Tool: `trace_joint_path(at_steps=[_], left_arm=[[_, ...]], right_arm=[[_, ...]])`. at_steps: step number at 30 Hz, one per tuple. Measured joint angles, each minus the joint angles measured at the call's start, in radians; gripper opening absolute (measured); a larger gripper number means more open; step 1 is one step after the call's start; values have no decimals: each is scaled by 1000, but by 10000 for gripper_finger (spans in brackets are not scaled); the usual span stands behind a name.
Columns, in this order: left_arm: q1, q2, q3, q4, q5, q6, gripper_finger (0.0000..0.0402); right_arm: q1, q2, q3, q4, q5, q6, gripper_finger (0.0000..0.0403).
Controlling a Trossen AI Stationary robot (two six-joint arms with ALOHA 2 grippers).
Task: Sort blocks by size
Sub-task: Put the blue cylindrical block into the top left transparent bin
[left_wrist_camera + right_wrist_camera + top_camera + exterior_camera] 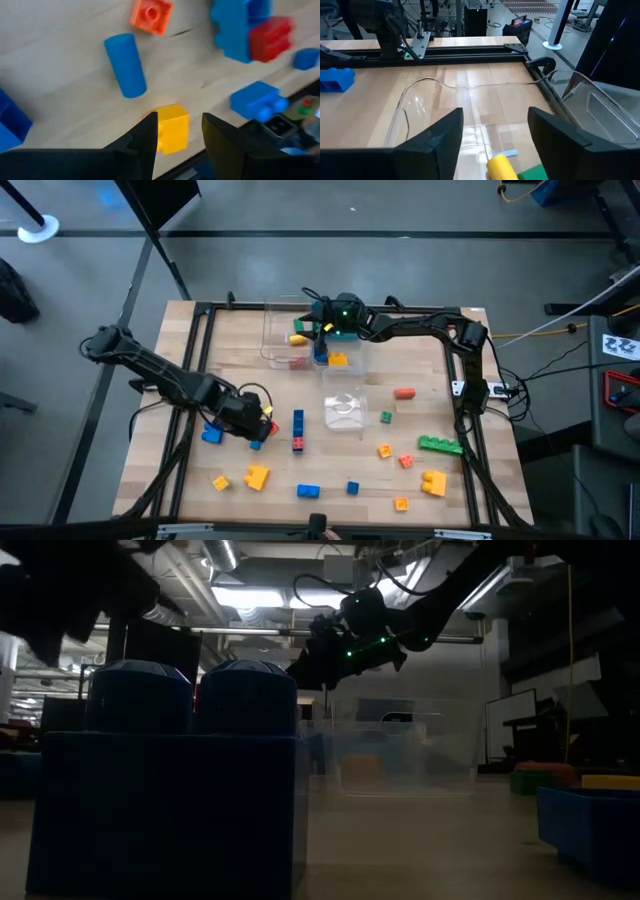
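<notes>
Blocks lie scattered over the wooden table (pixel 430 370). My left gripper (pixel 180 122) is open and well above the table at its left near part (pixel 266 423). A small yellow block (pixel 172 127) lies on the table well below its fingers. Beside it lie a blue cylinder (pixel 125 65), an orange block (pixel 151 15) and a blue bar with a red end (pixel 298 430). My right gripper (pixel 492 130) is open and empty at the far middle (pixel 325 322), above a clear tub (pixel 285 330) that holds a yellow piece (pixel 502 167) and a green block (pixel 535 173).
Another clear tub (pixel 345 412) stands at the table's middle. A green bar (pixel 440 445), yellow blocks (pixel 434 482) (pixel 257 476), blue blocks (pixel 308 491) (pixel 211 435) and orange blocks (pixel 385 451) lie toward the near edge. A black frame (pixel 470 420) rims the table.
</notes>
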Motion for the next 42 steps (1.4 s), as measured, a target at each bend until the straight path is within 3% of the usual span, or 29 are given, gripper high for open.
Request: trace_joint_path(at_steps=[9, 21, 31, 42], left_arm=[[-15, 146, 0, -2, 5, -23, 139], [-13, 302, 0, 4, -8, 0, 139], [-1, 395, 5, 13, -30, 86, 139], [52, 348, -2, 28, -80, 300, 119]], right_arm=[[0, -13, 0, -2, -1, 0, 232], [0, -151, 0, -107, -9, 1, 232], [-1, -360, 0, -378, 1, -4, 232], [-1, -587, 1, -778, 23, -33, 232]])
